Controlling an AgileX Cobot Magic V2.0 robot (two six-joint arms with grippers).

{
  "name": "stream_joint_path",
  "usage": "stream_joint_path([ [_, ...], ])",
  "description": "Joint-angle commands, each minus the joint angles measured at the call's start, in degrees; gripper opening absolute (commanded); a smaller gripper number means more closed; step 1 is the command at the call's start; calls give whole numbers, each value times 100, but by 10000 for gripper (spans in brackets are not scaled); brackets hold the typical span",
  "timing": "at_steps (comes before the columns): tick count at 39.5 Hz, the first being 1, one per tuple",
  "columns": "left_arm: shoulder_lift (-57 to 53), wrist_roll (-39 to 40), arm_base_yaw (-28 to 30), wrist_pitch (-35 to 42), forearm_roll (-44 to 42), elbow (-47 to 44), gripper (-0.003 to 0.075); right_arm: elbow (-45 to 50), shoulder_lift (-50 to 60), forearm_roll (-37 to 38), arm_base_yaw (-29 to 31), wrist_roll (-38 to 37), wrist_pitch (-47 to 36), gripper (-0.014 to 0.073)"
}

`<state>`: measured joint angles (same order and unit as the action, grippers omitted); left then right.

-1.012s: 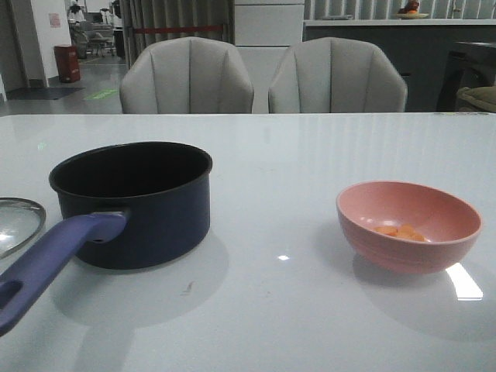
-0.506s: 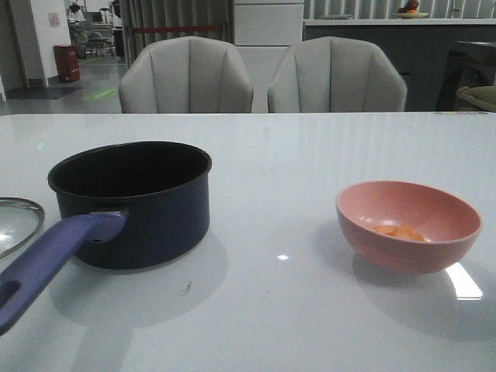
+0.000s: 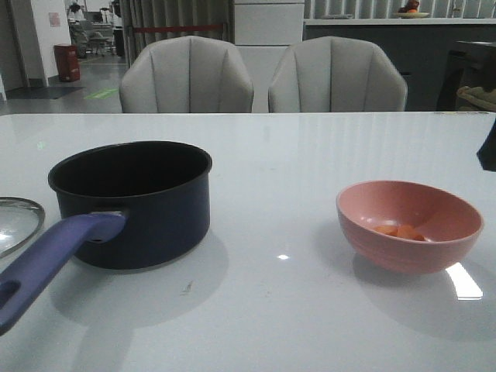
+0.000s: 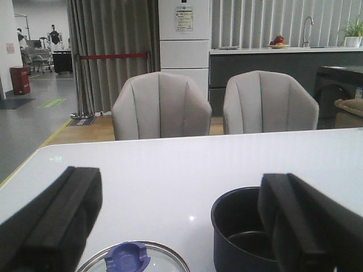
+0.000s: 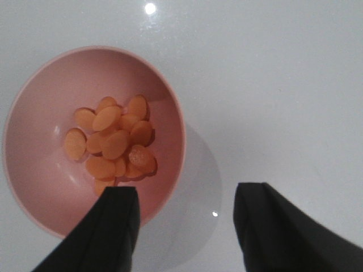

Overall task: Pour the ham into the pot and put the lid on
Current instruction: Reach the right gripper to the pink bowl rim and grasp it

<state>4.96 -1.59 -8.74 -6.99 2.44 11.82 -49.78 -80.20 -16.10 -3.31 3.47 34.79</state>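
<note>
The dark navy pot point(image 3: 132, 205) stands on the left of the white table, its purple-blue handle point(image 3: 46, 260) pointing toward the near left. The glass lid point(image 3: 17, 221) lies flat to the left of the pot. Ham point(image 3: 399, 231) sits in the pink bowl point(image 3: 403, 256) on the right. In the left wrist view my left gripper point(image 4: 181, 198) is open and empty, in front of the lid's blue knob point(image 4: 127, 256) and the pot point(image 4: 238, 226). My right gripper point(image 5: 187, 192) hangs open above the bowl point(image 5: 39, 102) and ham point(image 5: 113, 141), one finger over the rim, the other over bare table.
Two grey chairs point(image 3: 186, 77) point(image 3: 337, 77) stand beyond the table's far edge. A dark part of my right arm point(image 3: 488, 147) shows at the right edge of the front view. The glossy tabletop point(image 3: 310, 155) stretches between pot and bowl.
A dark part of my right arm has come into the front view at the right edge. Pot, lid and bowl have stayed in place.
</note>
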Motion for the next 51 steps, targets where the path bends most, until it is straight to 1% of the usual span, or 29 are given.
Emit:
stream_joint_path([
  [1,62,20,-38,483,9,169,604,-425,-346,-44,7,160,-82,481],
  [11,62,20,-38,516,9,169,604,-882,-1304,-51,7,276,-149,481],
  [17,62,20,-38,516,9,169,604,-1090,-1705,-260,7,276,-149,481],
  [20,62,20,-38,516,9,169,603,-1193,-1883,-308,7,290,-87,461],
  [22,62,20,-38,516,9,169,604,-1249,-1975,-308,7,311,-44,402],
  [25,62,20,-38,516,9,169,604,-1322,-2074,-336,7,311,50,260],
  [26,62,20,-38,516,9,169,604,-1349,-2107,-365,7,311,103,180],
  [27,62,20,-38,516,9,169,604,-1361,-2129,-394,7,311,127,134],
  [28,62,20,-38,516,9,169,604,-1369,-2134,-405,7,311,138,113],
  [30,62,20,-38,516,9,169,604,-1381,-2149,-410,7,311,146,148],
  [35,62,20,-38,516,9,169,603,-1381,-2149,-410,7,311,60,139],
  [43,62,20,-38,516,9,169,603,-1537,-2116,-496,-8,268,433,136],
  [47,62,20,-38,505,9,169,603,-1727,-1999,-517,-137,287,602,136],
  [51,62,20,-38,506,9,169,604,-1880,-1739,-511,-407,318,565,136],
])
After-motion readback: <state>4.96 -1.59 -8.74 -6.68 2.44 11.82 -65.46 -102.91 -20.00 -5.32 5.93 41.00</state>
